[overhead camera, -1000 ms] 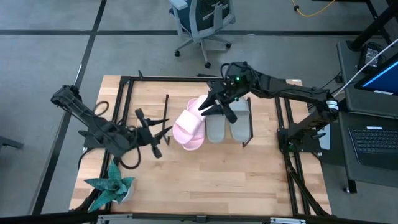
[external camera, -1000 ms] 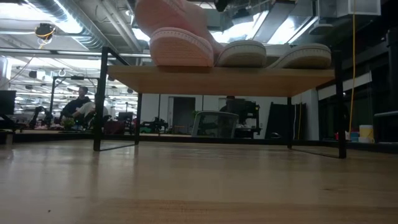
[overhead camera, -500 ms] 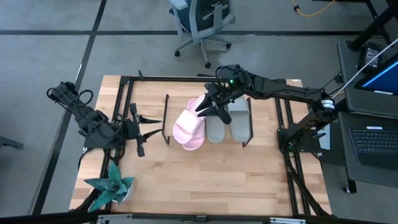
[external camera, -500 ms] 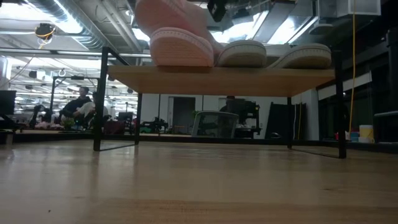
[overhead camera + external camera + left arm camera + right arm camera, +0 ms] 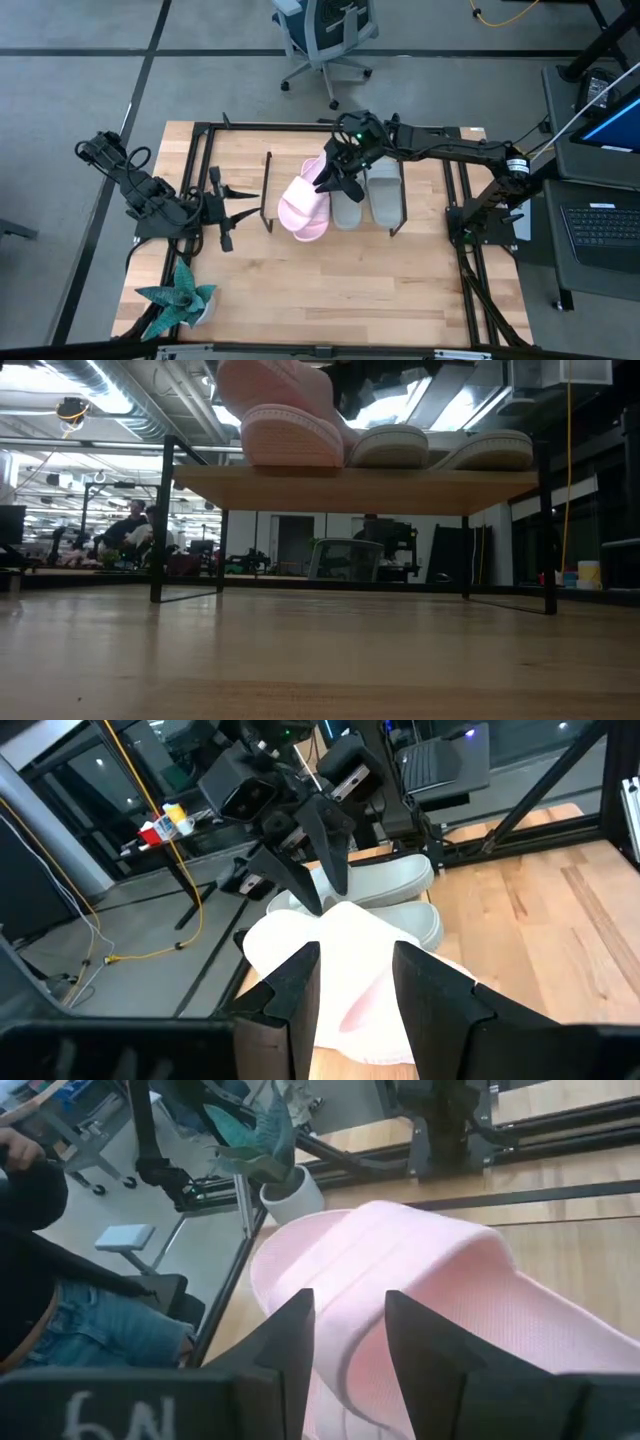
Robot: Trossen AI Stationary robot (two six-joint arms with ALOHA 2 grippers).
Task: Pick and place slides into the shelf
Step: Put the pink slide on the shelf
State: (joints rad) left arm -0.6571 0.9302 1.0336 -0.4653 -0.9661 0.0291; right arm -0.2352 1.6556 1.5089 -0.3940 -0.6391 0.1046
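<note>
where the shelf [image 5: 398,215] stands across the middle of the table [image 5: 300,280], four slides are seen on its board: two pink slides [image 5: 303,207] stacked at the left end, one tilted on top of the other, and two grey slides [image 5: 384,195] lying flat side by side to their right. in the low view the pink pair [image 5: 283,422] is seen rising above the grey soles [image 5: 492,450] on the board [image 5: 350,488]. the right gripper [image 5: 336,181] is held over the shelf at the back of the top pink slide, its fingers [image 5: 290,1345] parted to a narrow gap with the pink strap [image 5: 420,1270] just ahead of them; nothing is gripped. the left gripper [image 5: 222,208] is kept high over the table, well apart from the shelf on its left, with its fingers [image 5: 300,985] spread and nothing between them. a plant [image 5: 178,301] is set at the near left corner of the table. a person's arm [image 5: 40,1190] is visible in the right wrist view, beyond the table.
</note>
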